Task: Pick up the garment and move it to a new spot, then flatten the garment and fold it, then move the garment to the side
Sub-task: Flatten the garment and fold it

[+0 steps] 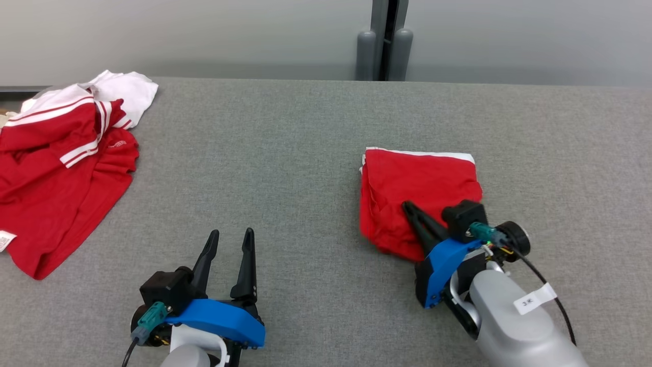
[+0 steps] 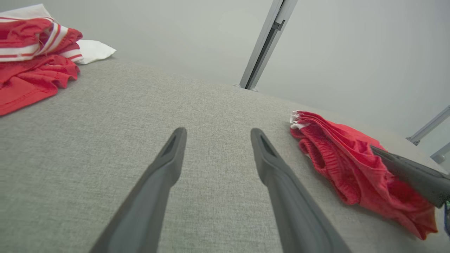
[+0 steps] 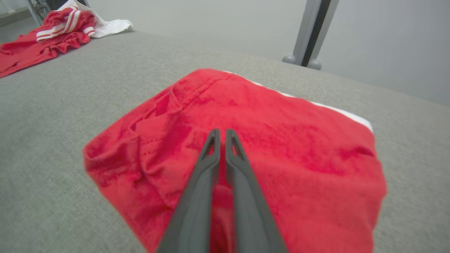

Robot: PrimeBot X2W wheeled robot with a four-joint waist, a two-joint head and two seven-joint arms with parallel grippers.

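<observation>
The tabletop (image 1: 285,153) is covered in grey woven cloth and ends at a pale grey wall (image 1: 204,30), where a grey post (image 1: 384,41) stands on two rounded feet. A white sticker (image 1: 534,300) on the right forearm carries small writing, too small to read. The folded red garment (image 1: 417,183) lies right of centre, with a white strip along its far edge. A pile of red and white clothes (image 1: 56,168) hangs over the far left corner. Between them the tabletop is wide and free. The left gripper (image 1: 232,233) holds its jaws released above bare cloth. The right gripper (image 1: 407,206) lies on the garment's near corner with jaws clenched; if they pinch fabric, I cannot tell.
</observation>
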